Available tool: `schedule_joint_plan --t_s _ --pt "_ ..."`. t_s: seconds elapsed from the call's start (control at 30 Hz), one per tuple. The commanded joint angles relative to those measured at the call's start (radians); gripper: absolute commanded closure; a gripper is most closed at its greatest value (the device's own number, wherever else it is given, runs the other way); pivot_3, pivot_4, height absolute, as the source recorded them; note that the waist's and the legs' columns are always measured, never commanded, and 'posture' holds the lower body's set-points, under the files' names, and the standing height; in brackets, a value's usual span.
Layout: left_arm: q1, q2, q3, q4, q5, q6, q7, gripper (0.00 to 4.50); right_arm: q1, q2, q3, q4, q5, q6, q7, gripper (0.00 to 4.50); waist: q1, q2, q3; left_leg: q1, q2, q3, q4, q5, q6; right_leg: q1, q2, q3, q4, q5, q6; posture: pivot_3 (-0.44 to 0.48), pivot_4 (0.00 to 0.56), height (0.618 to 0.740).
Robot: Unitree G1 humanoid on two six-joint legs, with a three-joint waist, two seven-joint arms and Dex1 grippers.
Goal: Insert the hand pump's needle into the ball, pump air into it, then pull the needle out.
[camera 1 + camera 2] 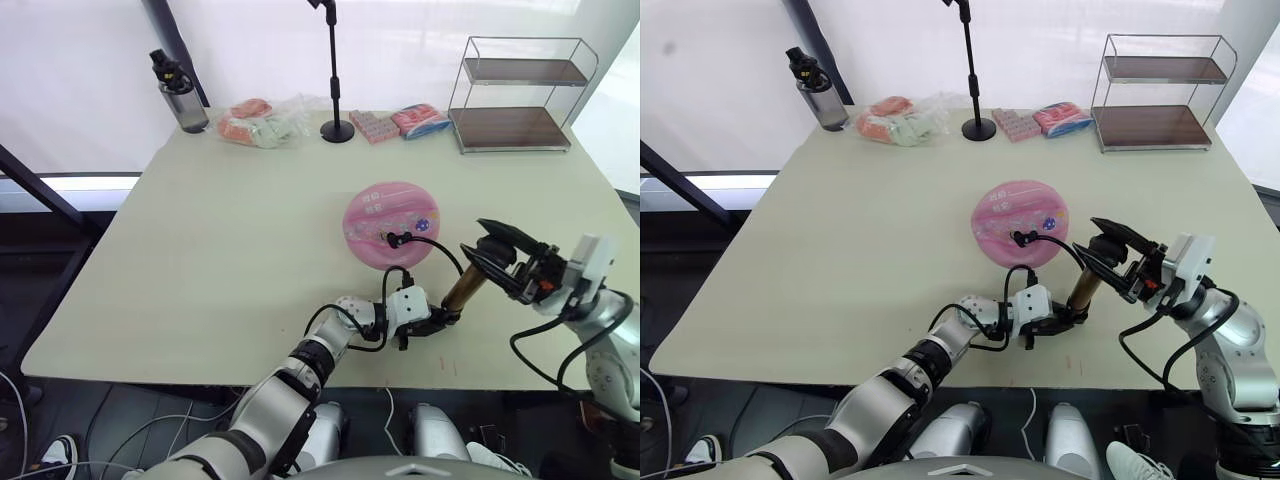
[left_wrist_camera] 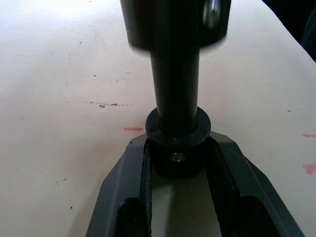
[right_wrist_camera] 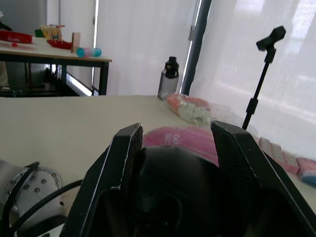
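Head views: the flattish pink rubber ball lies mid-counter, open surface all round, black hose plugged in. Left wrist view: left tool clamps the hand pump's round black base. Right wrist view: right tool grips its black handle.

pink ball, bronze-gold pump
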Motion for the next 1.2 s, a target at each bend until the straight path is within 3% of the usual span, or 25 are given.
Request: schedule_joint_plan --t_s 0.03,0.17,0.5,0.97,1.2 --pt "0.055 0.029 -0.041 0.082 0.057 0.05 -0.01 3.41 0.05 0.013 0.065 0.05 -0.077 0.017 -0.018 2.59 0.0 0.0 0.0 0.003 0.0 0.0 -0.002 0.0 0.0 0.003 0.0 0.0 -0.001 -0.002 0.002 0.0 0.15 0.736" --pt "0.057 0.027 -0.041 0.082 0.057 0.049 -0.009 3.41 0.075 0.006 0.086 0.046 -0.12 0.048 -0.057 2.59 0.0 0.0 -0.001 0.004 0.0 -0.001 -0.002 0.0 0.0 0.003 0.0 0.0 -0.001 -0.003 0.002 0.0 0.15 0.736" --pt "0.057 0.024 -0.042 0.087 0.059 0.048 -0.008 3.41 -0.001 0.004 -0.028 -0.059 0.07 0.043 -0.036 2.59 0.001 0.0 -0.001 0.004 0.0 -0.001 -0.002 0.0 0.0 0.004 0.0 0.0 -0.001 -0.003 0.002 0.0 0.15 0.736" --pt "0.053 0.023 -0.044 0.09 0.061 0.048 -0.014 3.41 -0.281 -0.152 -0.243 -0.133 0.32 0.179 -0.086 2.59 0.002 0.004 0.01 0.002 0.0 -0.002 -0.001 0.0 0.0 0.003 -0.002 -0.002 -0.001 -0.003 0.003 0.0 0.15 0.736" --pt "0.053 0.022 -0.045 0.09 0.058 0.049 -0.016 3.41 -0.383 -0.173 -0.281 -0.14 0.378 0.232 -0.131 2.59 0.003 0.006 0.014 -0.004 -0.001 -0.002 0.0 0.0 0.0 0.0 -0.003 -0.003 -0.001 0.0 -0.001 0.0 0.15 0.736"
